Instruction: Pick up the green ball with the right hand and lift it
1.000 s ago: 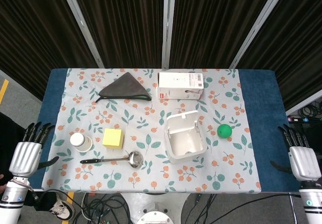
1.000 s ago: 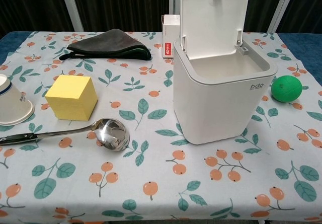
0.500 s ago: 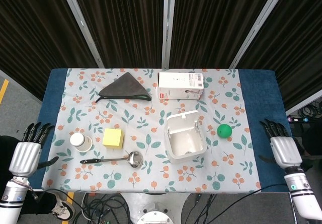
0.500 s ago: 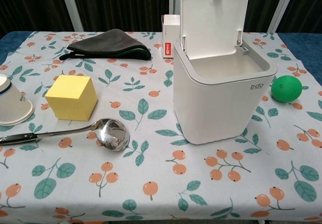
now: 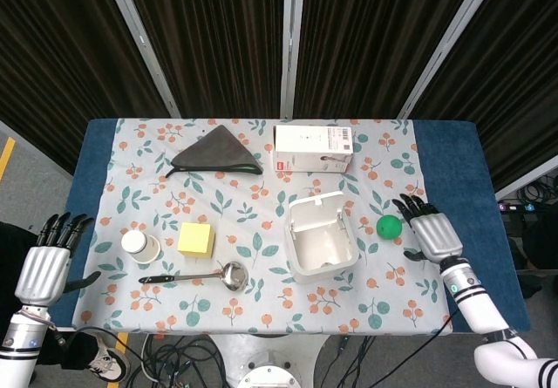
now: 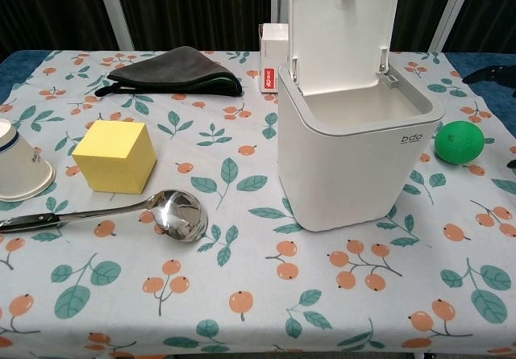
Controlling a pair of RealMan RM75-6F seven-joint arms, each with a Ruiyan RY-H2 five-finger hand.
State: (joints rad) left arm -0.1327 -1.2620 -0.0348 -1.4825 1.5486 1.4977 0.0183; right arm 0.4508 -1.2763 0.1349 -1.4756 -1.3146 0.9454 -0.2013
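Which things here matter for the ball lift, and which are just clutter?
Job:
green ball
right hand, open beside it

Clutter:
white bin, lid up
yellow block
ladle
paper cup
dark cloth
white box

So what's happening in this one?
A two-armed robot at a table is going for the green ball beside the open white bin. Its right hand, fingers spread, is next to the ball on the side away from the bin, not holding it; the ball sits on the tablecloth. The left hand is off the table's left edge, empty.
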